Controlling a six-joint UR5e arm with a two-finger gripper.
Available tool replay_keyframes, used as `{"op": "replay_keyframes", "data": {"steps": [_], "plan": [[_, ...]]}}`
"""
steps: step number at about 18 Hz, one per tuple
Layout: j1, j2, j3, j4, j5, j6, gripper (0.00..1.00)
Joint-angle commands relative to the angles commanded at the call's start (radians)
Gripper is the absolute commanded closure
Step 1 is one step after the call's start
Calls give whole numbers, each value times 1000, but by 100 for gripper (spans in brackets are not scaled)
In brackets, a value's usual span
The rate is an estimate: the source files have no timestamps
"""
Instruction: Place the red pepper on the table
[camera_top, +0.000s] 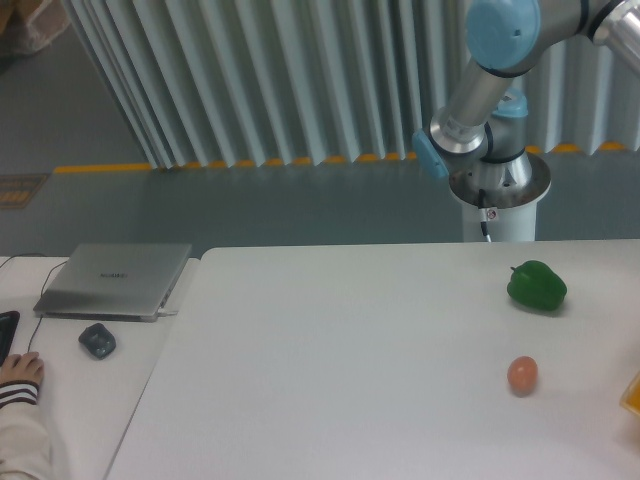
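white table (350, 350), green pepper (537, 286), claw unseen

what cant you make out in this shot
- Red pepper: nowhere in the camera view, so its place is unknown.
- Gripper: the arm runs off the top right edge; fingers unseen.
- Yellow object: cut by the right edge, unidentifiable.
- Person's hand: partly cut by the left edge.

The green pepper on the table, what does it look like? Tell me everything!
The green pepper is shiny and bumpy, with rounded lobes and a little dark stem at its upper left. It looks whole and smooth. It rests by itself on the white table, near the far right side. Nothing else touches it; the small orange ball sits apart, nearer the camera.
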Motion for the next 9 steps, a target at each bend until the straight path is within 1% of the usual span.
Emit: {"op": "replay_keyframes", "data": {"steps": [1,2,3,4,5,6,9], "plan": [[-9,-5,0,0,14,0,4],[-14,-5,0,2,28,-3,16],[-15,-5,0,0,31,-6,25],[-15,-5,0,2,31,-6,26],[-15,-3,0,2,29,-6,32],[-15,-3,2,0,29,-5,36],[-14,-2,2,-2,28,-3,39]]}}
